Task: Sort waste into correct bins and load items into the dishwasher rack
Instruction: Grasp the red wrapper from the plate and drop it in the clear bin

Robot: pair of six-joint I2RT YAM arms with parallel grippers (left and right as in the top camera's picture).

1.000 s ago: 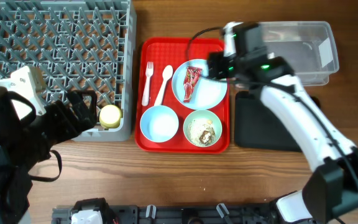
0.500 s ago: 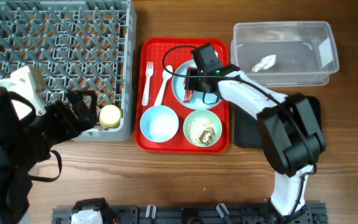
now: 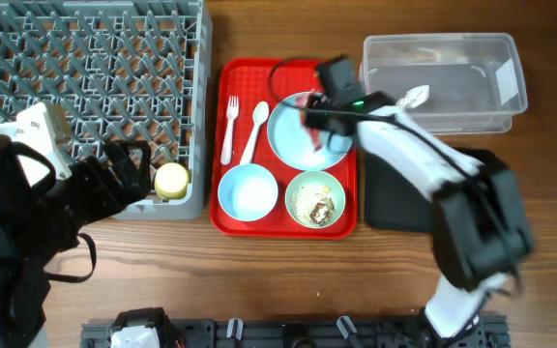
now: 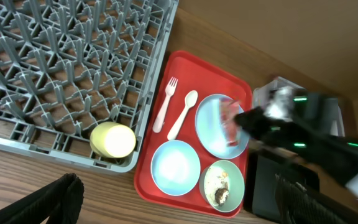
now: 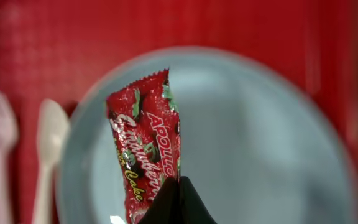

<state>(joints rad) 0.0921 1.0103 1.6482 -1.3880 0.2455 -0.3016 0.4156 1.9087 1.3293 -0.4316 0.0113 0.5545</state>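
The red wrapper (image 5: 145,140) is pinched by its lower edge in the closed right gripper (image 5: 169,202) and held over the blue plate (image 5: 260,143) on the red tray (image 3: 230,193). The thin hold is best kept firm, and the wrapper raised well clear before being swung toward the clear tub (image 3: 453,106). The right arm (image 3: 404,155), blurred, is stretched up and leftward across the black tray (image 3: 395,203).

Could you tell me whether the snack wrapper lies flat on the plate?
No, the right gripper holds the snack wrapper in its jaws over the plate.
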